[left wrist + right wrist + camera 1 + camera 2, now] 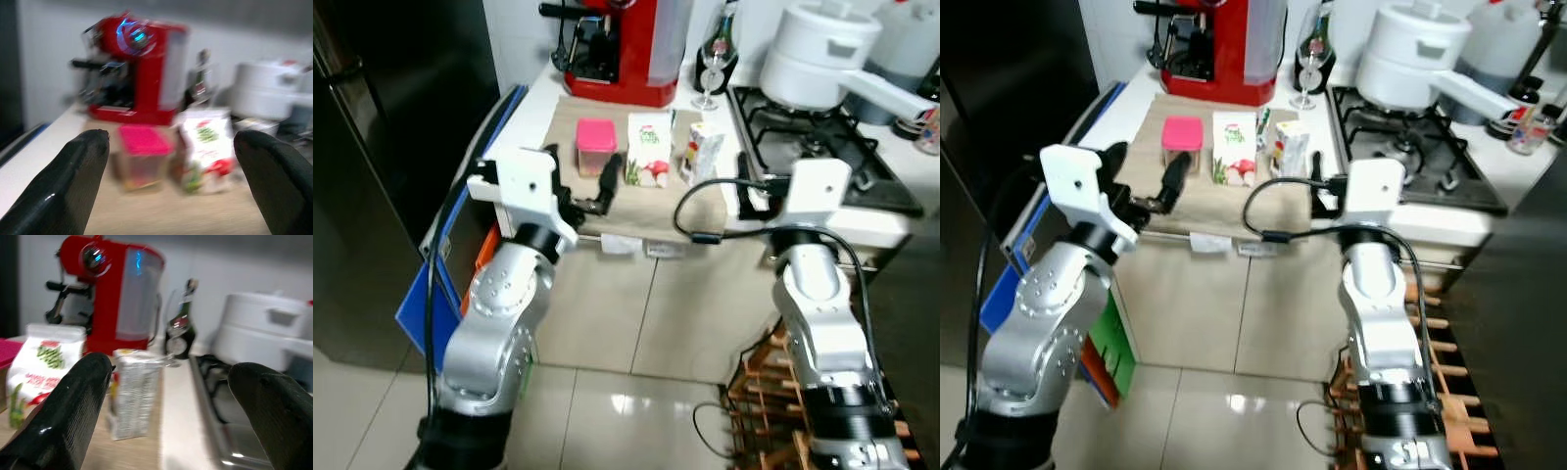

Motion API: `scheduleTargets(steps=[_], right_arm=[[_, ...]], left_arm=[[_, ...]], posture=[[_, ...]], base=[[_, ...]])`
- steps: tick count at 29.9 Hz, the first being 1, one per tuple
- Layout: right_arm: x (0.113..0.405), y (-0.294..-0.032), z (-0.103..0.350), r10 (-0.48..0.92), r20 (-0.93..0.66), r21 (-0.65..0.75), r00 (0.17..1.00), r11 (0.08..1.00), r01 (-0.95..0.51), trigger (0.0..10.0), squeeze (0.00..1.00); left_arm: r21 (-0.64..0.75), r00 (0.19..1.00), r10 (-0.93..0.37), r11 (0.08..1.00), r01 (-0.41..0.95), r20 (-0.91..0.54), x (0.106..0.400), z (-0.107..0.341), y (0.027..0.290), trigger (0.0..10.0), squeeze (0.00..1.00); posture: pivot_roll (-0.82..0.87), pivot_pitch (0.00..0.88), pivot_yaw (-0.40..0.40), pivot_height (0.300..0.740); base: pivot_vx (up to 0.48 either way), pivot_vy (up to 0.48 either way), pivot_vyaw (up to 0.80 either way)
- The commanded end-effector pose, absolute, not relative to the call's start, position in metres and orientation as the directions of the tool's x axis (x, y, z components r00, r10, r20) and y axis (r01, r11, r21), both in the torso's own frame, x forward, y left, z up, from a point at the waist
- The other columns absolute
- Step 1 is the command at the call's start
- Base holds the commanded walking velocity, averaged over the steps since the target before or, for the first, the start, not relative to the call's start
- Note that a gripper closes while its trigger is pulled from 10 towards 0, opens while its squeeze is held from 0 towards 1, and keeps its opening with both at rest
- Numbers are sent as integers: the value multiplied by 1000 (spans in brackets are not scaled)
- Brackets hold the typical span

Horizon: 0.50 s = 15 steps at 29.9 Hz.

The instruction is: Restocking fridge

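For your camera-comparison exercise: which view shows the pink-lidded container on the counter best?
The left eye view: the pink-lidded container stands sharp and whole on the wooden board. The right eye view matches it. The left wrist view frames it between the open left gripper but blurred; the right wrist view catches one pink edge.

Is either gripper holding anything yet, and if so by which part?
Nothing is held. The left gripper is open, short of the pink-lidded container; the right gripper is open, short of the small carton.
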State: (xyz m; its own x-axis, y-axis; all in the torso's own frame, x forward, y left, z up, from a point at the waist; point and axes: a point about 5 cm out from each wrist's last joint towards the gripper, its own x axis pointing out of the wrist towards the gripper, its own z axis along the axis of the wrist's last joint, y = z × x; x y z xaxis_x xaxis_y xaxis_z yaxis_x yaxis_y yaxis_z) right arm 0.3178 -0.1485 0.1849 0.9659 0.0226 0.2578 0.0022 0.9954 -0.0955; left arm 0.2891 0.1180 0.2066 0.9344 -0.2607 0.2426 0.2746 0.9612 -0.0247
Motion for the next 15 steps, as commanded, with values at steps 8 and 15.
scheduleTargets(steps=[8, 15], right_arm=[[323, -149, 185, 24, 247, -107, 969, 994, 3, 10000, 0], [322, -155, 203, -10, 344, -114, 939, 992, 52, 10000, 0]], left_arm=[[-33, 894, -312, 940, 340, 321, 288, 221, 114, 10000, 0], [-27, 854, -347, 922, 386, 387, 282, 231, 107, 10000, 0]], posture=[[8, 0, -50, 740], [0, 0, -57, 740]], base=[[300, 0, 0], [480, 0, 0]])
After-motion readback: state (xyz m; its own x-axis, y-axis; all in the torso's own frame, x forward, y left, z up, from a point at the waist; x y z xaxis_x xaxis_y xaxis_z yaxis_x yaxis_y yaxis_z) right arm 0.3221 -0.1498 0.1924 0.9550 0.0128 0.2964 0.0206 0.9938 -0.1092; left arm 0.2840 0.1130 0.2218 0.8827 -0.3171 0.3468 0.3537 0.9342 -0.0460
